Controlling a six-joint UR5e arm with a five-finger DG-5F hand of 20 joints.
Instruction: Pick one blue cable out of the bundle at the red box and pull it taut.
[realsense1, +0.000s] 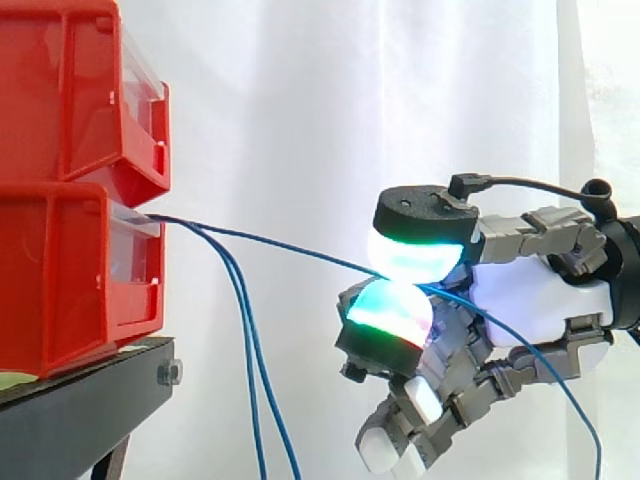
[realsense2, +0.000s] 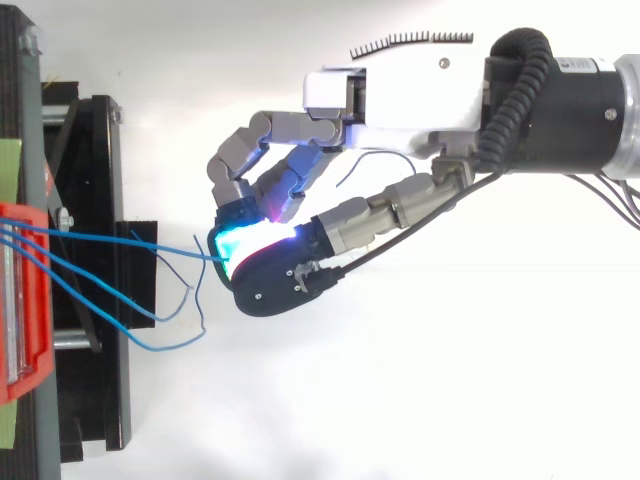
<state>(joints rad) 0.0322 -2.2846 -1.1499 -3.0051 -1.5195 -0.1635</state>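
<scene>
Two stacked red bins (realsense1: 75, 190) stand on a black stand at the left. Thin blue cables come out of the lower bin (realsense2: 22, 300). One blue cable (realsense1: 280, 245) runs nearly straight from the bin to my hand (realsense1: 530, 295), which is right of the bins and at their height. Two glowing pads (realsense1: 410, 258) pinch this cable between them, and its free end trails down across the front of the hand (realsense2: 400, 100). The other blue cables (realsense1: 255, 370) hang slack below the bin.
The black stand (realsense1: 80, 410) carries the bins. A white curtain hangs behind. In the top view the slack cable ends (realsense2: 175, 320) loop over the stand's edge, left of the hand.
</scene>
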